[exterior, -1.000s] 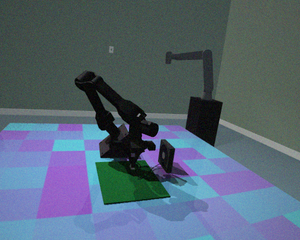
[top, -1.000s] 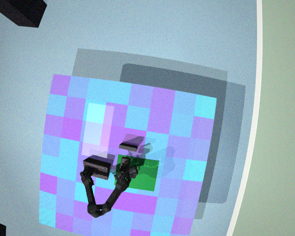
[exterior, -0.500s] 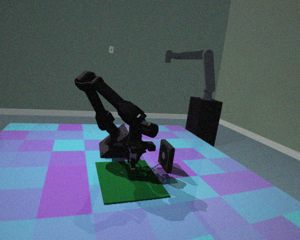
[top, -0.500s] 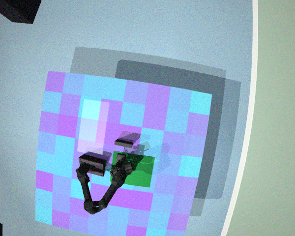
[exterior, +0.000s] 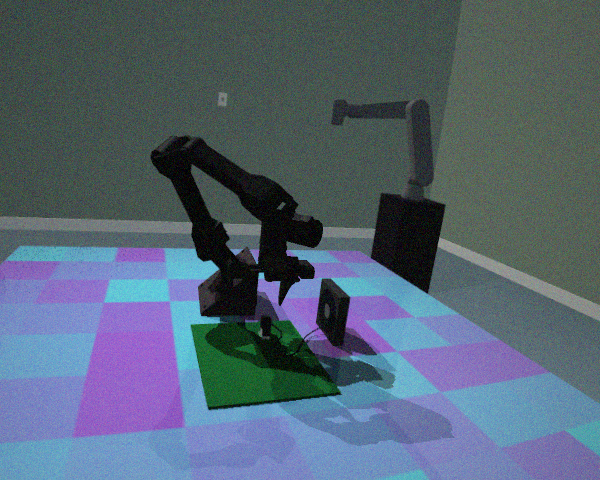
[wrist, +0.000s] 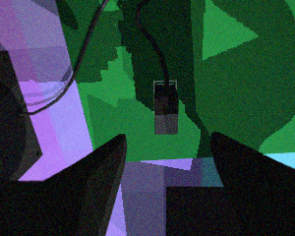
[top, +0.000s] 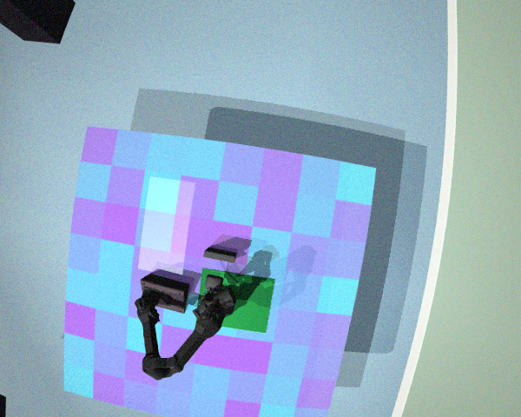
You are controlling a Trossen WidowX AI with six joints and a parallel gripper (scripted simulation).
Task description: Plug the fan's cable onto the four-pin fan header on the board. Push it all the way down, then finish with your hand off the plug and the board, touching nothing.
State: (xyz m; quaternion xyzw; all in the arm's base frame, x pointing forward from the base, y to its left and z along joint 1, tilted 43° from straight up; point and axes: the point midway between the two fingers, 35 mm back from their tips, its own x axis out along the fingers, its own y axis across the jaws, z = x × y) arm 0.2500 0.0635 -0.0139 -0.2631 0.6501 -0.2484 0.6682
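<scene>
The fan's black plug (exterior: 265,325) (wrist: 166,123) stands upright on the board (top: 252,314) (exterior: 228,382). The pale outline of the header (wrist: 158,81) shows around its cable side in the wrist view, and a light base shows under it in the exterior view. Whether it is fully down I cannot tell. The cable (wrist: 88,41) runs from it to the fan (top: 220,253) (exterior: 333,312) (wrist: 0,69). My gripper (exterior: 281,301) (wrist: 167,140) is open and empty, above the plug and clear of it. The arm hides the plug in the top view.
The fan stands upright just beside the board, close to the gripper. The arm's dark base block (top: 164,287) (exterior: 225,299) is on the board's other side. Another arm on a black pedestal (exterior: 408,237) stands in the background, beyond the checkered table top (top: 279,193) (exterior: 129,356).
</scene>
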